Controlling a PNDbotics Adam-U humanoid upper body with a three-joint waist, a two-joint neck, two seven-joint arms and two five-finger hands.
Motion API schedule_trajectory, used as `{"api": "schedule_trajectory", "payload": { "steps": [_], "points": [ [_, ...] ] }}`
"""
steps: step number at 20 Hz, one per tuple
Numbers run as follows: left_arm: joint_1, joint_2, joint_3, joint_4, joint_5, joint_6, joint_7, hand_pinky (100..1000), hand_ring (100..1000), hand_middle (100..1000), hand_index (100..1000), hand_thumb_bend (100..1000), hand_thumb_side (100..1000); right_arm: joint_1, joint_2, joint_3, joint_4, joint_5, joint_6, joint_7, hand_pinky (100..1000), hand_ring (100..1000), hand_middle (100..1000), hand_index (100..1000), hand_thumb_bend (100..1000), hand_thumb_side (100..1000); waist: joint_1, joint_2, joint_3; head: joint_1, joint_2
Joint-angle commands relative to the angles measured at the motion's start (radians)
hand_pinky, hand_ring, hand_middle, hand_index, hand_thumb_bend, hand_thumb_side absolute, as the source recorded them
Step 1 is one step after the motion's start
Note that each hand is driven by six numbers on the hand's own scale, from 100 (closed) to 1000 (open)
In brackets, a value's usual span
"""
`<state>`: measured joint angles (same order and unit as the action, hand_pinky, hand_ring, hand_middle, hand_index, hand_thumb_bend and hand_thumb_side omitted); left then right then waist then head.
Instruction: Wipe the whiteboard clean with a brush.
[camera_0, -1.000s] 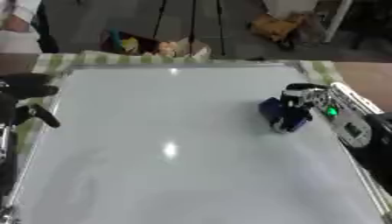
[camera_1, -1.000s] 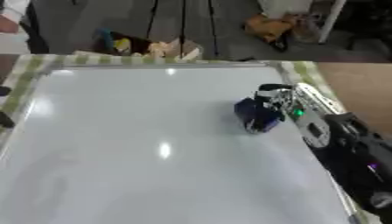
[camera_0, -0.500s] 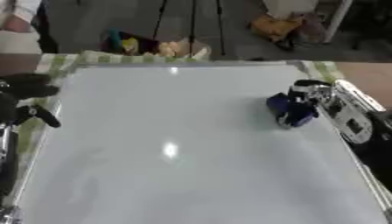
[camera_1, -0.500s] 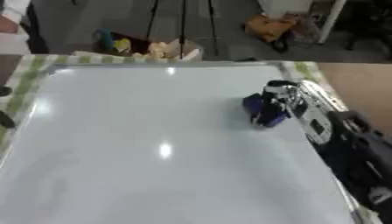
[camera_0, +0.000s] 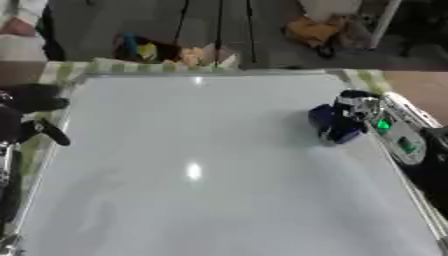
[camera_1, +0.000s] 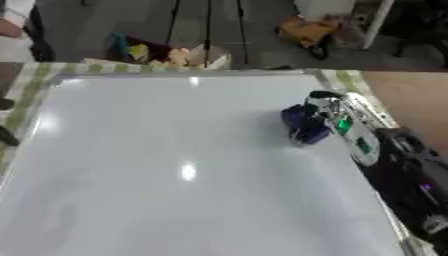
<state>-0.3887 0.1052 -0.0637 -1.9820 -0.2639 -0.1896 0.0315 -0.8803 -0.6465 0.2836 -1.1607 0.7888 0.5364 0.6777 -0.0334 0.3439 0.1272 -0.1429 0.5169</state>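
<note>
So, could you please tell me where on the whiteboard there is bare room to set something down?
Most of the whiteboard is bare: the middle, the near half and the left side up to the left hand at its left edge. The crowded part is the right edge, where the right hand holds the blue brush on the board.
</note>
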Motion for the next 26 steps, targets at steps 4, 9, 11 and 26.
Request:
{"api": "schedule_trajectory", "payload": {
  "steps": [4,9,11,26],
  "points": [
    [-0.010,0.009,-0.004,-0.018,-0.002,-0.001,-0.003,397,693,689,659,100,932,0.006,-0.036,0.005,-0.005,0.016,0.023,0.042,189,402,220,100,100,170,0.000,-0.022,-0.007,0.003,-0.008],
    [-0.010,0.008,-0.004,-0.018,-0.002,0.000,-0.004,398,694,689,661,100,932,0.027,-0.052,0.041,-0.063,-0.001,-0.013,0.086,194,408,222,100,100,168,-0.001,-0.025,-0.007,0.002,-0.008],
    [-0.009,0.008,-0.004,-0.018,-0.002,0.000,-0.004,398,694,689,661,100,932,0.033,-0.059,0.050,-0.086,-0.002,-0.020,0.102,194,408,222,100,100,168,-0.002,-0.025,-0.007,0.002,-0.008],
    [-0.011,0.007,-0.006,-0.018,-0.001,-0.001,-0.005,398,695,689,661,100,931,0.084,-0.102,0.116,-0.338,-0.134,-0.092,0.170,191,392,216,100,100,184,-0.004,-0.031,-0.009,0.001,-0.004]
  ]
}}
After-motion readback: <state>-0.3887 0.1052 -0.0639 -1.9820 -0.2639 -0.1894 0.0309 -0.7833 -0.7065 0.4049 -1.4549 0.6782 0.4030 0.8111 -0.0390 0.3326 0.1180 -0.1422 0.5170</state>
